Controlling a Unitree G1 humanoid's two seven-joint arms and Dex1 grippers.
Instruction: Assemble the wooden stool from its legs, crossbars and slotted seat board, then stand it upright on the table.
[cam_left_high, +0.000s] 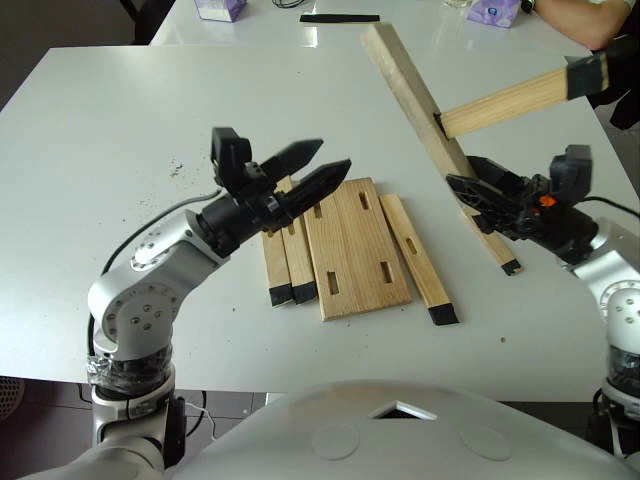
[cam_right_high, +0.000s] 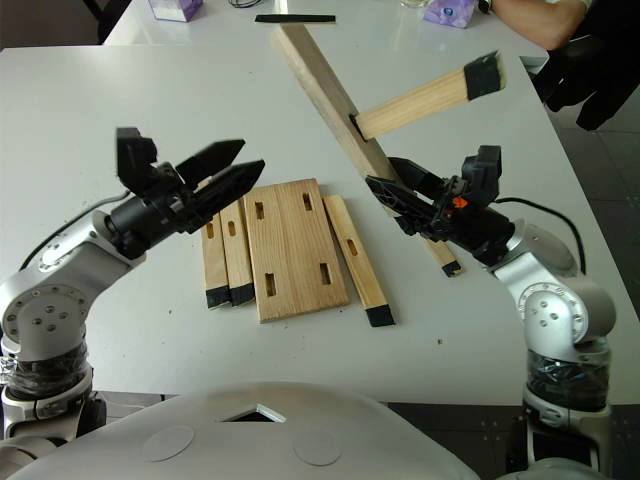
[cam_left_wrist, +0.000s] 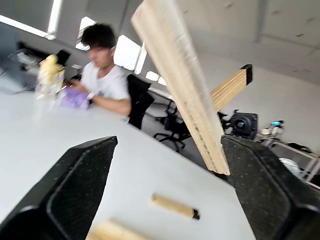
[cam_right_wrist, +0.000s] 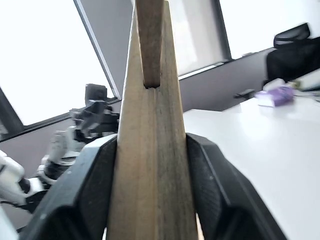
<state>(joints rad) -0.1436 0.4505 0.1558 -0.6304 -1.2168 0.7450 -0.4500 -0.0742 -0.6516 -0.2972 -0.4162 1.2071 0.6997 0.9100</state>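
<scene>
My right gripper (cam_left_high: 462, 176) is shut on a long wooden leg (cam_left_high: 420, 100), held tilted above the table's right side, lower end well above the surface. A crossbar (cam_left_high: 505, 102) with a black end cap sticks out of the leg's slot to the right. In the right wrist view the leg (cam_right_wrist: 152, 150) is clamped between both fingers (cam_right_wrist: 90, 190). The slotted seat board (cam_left_high: 355, 245) lies flat at the centre. Two slotted pieces (cam_left_high: 285, 262) lie along its left side and one (cam_left_high: 420, 258) along its right. My left gripper (cam_left_high: 335, 155) hovers open above the left pieces.
Two tissue packs (cam_left_high: 220, 8) (cam_left_high: 495, 12) and a black strip (cam_left_high: 340, 18) sit at the table's far edge. Dark crumbs (cam_left_high: 180, 168) dot the left half of the white table (cam_left_high: 120, 120). A dark object (cam_left_high: 625, 85) stands beyond the right edge.
</scene>
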